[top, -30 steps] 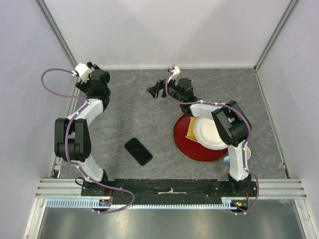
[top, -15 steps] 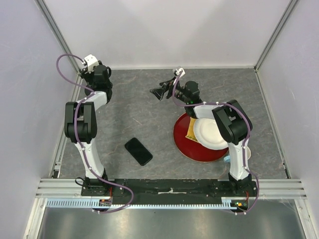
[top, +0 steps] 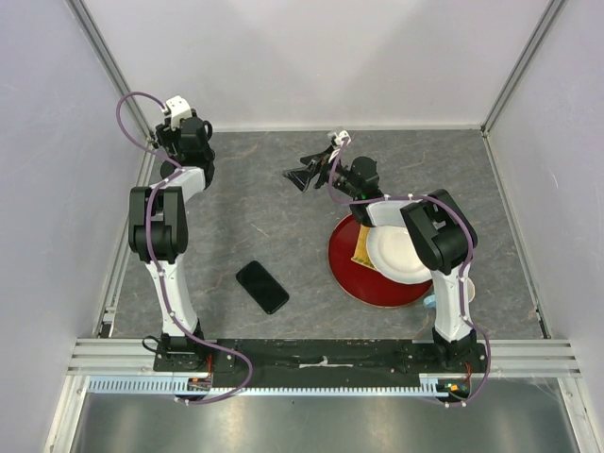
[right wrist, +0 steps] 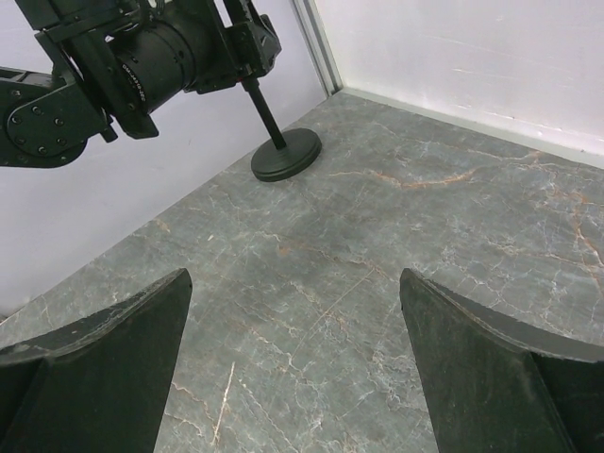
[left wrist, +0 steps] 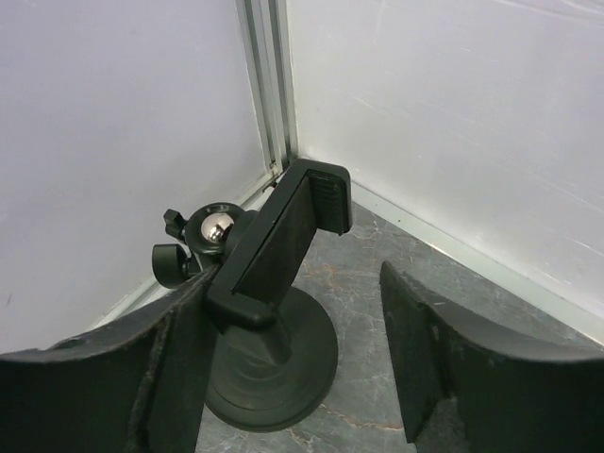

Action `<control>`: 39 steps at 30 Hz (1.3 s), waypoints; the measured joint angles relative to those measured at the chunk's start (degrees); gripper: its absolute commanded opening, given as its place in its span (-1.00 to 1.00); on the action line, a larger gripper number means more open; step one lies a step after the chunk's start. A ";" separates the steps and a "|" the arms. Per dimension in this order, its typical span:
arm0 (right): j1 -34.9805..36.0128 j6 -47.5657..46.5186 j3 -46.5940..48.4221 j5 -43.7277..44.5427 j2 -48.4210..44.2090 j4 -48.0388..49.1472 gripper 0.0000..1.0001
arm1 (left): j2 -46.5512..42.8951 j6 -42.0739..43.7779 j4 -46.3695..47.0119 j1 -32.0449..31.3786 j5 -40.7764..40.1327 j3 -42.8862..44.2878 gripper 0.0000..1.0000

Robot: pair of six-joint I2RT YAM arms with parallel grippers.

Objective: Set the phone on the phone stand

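Note:
The phone point(top: 262, 286) lies flat on the grey table, front of centre, far from both grippers. The phone stand point(left wrist: 276, 351) stands in the far left corner on its round base, its clamp head point(left wrist: 288, 231) tilted. My left gripper point(left wrist: 297, 283) hangs over it, open. The left finger point(left wrist: 179, 349) is against the clamp head's lower end, and the right finger point(left wrist: 415, 349) stands apart from it. In the top view the left gripper point(top: 185, 132) covers the stand. My right gripper point(top: 304, 175) hovers open over bare table at centre back; its wrist view shows the stand point(right wrist: 286, 154) beyond.
A red plate point(top: 351, 278) with a white plate point(top: 401, 253) and a yellow item point(top: 362, 247) on it sits at the right, under the right arm. Walls and an aluminium corner post point(left wrist: 267, 85) stand close behind the stand.
The left arm has swung further into the far left corner and its jaws have narrowed. The right gripper has shifted slightly right. The phone has not moved.

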 measured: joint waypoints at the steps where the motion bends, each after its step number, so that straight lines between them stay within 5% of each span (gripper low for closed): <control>1: 0.00 0.02 -0.04 0.00 0.00 0.00 0.96 | 0.11 0.11 0.00 0.02 0.04 0.07 0.15; 8: 0.00 -0.11 -0.46 0.13 0.00 0.00 0.96 | 0.42 0.66 -0.07 0.28 0.07 0.17 -0.44; 12: 0.00 -0.22 -0.59 0.22 0.00 0.02 0.96 | 0.39 0.42 -0.52 0.11 1.09 0.20 -0.96; 26: 0.00 -2.75 -1.31 1.75 0.00 -1.99 0.96 | -4.35 -0.87 -4.66 -5.27 5.55 -3.52 -0.95; 39: -2.34 -4.92 -1.40 0.74 -0.04 -5.70 0.96 | -21.00 -11.78 -10.40 -8.98 39.89 -19.78 -0.96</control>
